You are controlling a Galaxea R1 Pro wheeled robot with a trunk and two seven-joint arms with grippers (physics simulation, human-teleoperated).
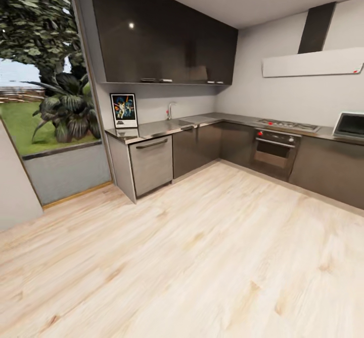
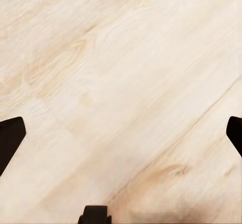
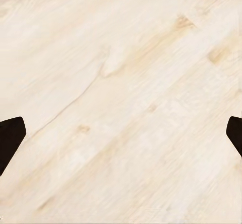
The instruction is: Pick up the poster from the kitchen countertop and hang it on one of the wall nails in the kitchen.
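Observation:
The poster (image 1: 124, 110) stands upright at the left end of the kitchen countertop (image 1: 162, 127), leaning against the wall, with its black frame, white border and dark blue artwork showing. The glossy grey slab runs right past a sink and thin tap (image 1: 170, 110). In the left wrist view my left gripper (image 2: 121, 133) is open, its dark fingertips (image 2: 10, 136) wide apart over pale wooden floor. My right gripper (image 3: 121, 133) is open too, fingertips (image 3: 10, 136) spread above the same floor, nothing between them. Both are far from the poster.
Dark wall cabinets (image 1: 167, 39) hang above the counter. A dishwasher front (image 1: 150, 163) sits under the poster. An oven (image 1: 274, 152) and hob stand in the right run, with a microwave (image 1: 350, 124) at far right. A large window (image 1: 43, 75) is at left. Wide wooden floor (image 1: 192, 247) lies ahead.

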